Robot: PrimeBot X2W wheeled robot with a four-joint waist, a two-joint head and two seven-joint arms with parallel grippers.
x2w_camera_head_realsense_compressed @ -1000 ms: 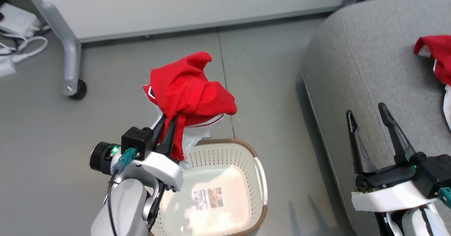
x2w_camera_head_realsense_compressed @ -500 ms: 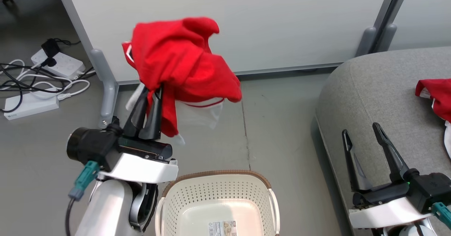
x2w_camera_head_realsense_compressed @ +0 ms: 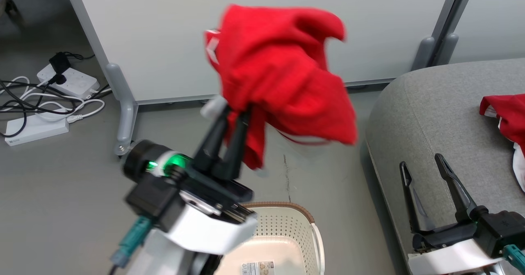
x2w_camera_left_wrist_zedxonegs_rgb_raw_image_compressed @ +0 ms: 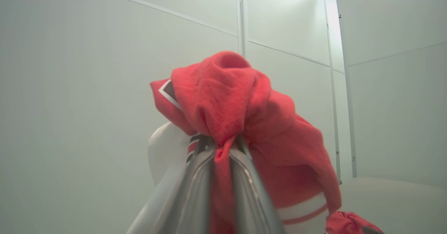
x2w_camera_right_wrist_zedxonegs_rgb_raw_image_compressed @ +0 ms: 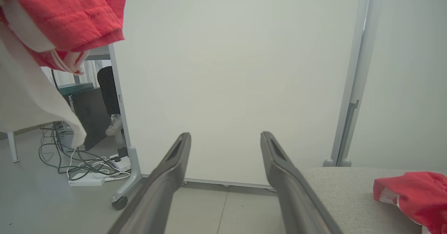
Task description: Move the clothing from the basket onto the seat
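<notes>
Far left: power strips and cables (x2w_camera_head_realsense_compressed: 37,102) lay on the floor by the partition panel (x2w_camera_head_realsense_compressed: 246,33). Not in the way.

Left gripper (x2w_camera_head_realsense_compressed: 237,113) was up in the air with its fingers pinched nearly together on a bunched fold of the red garment (x2w_camera_head_realsense_compressed: 283,74). The rest was draped over and past the fingertips, with a white panel hanging below. It hung above the floor, between basket (x2w_camera_head_realsense_compressed: 279,205) and seat (x2w_camera_head_realsense_compressed: 430,115), clear of both.

My read on handling: light, limp and not slippery. It won't hold shape and will swing and trail with the arm. The pinch on a gathered wad looked solid in the left wrist view. A thick fold or the hem band is the best place to grab, not a single layer.

The visible part of the basket showed the label sticker (x2w_camera_head_realsense_compressed: 256,266).

Right gripper (x2w_camera_head_realsense_compressed: 421,162) sat over the seat's near edge, fingers spread wide and holding nothing.

Second red garment (x2w_camera_head_realsense_compressed: 504,111) was lying on the seat at far right.
</notes>
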